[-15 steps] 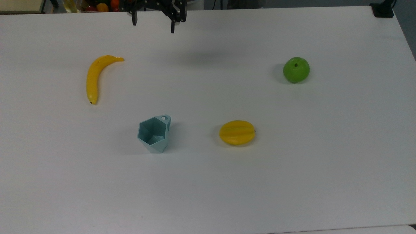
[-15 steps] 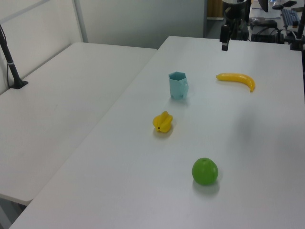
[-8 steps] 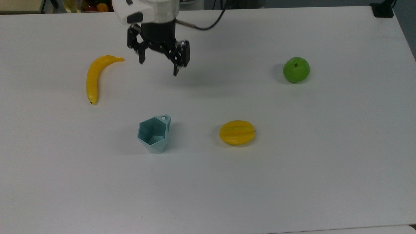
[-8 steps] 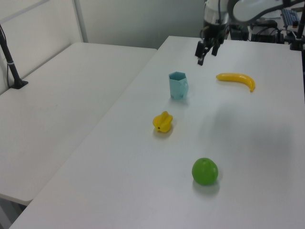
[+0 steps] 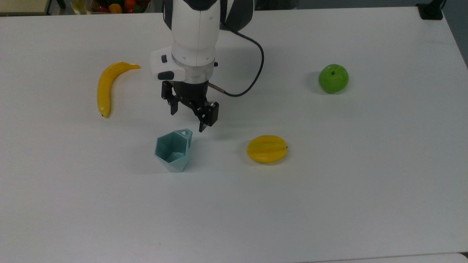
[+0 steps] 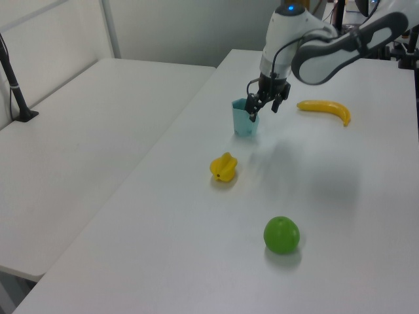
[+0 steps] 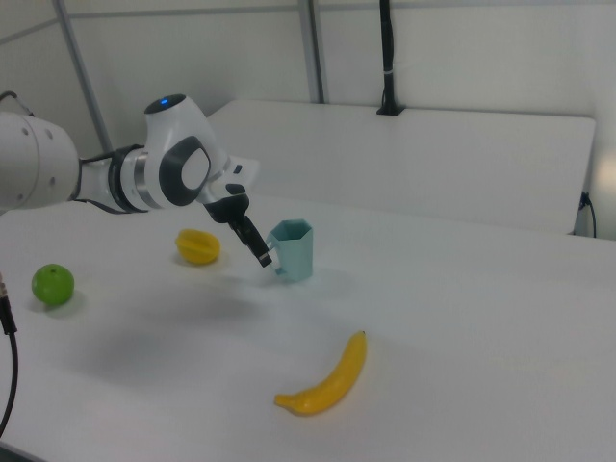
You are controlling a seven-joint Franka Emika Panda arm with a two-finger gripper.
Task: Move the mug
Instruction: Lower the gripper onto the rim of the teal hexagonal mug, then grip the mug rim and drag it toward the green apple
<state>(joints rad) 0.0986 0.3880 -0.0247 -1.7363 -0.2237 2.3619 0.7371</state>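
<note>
I had the 2 fingers (image 5: 174, 106) spread wide and holding nothing, and they pointed down toward the desk (image 5: 329, 190). In the top view the gripper (image 5: 188, 117) hung just above the far side of the mug (image 5: 172, 151), with 1 finger close to the small ring handle (image 5: 186, 133) and the other further toward the top view's left. In the left view the gripper (image 6: 263, 108) overlapped the rim of the mug (image 6: 244, 122), but I could not tell if it touched; I judged it was a little above.

The mug stood upright, with the banana (image 5: 107, 86) well apart on the top view's left and the yellow starfruit (image 5: 267, 148) near on the top view's right. The green apple (image 5: 333, 78) lay far away.

I judged the step was the approach, the grasp not yet made. To do it well, I should bring the fingers down beside the mug, so that 1 goes on each side of the handle, and close them on it. I should go down slowly, because the base is narrow and a side push can tip it.
</note>
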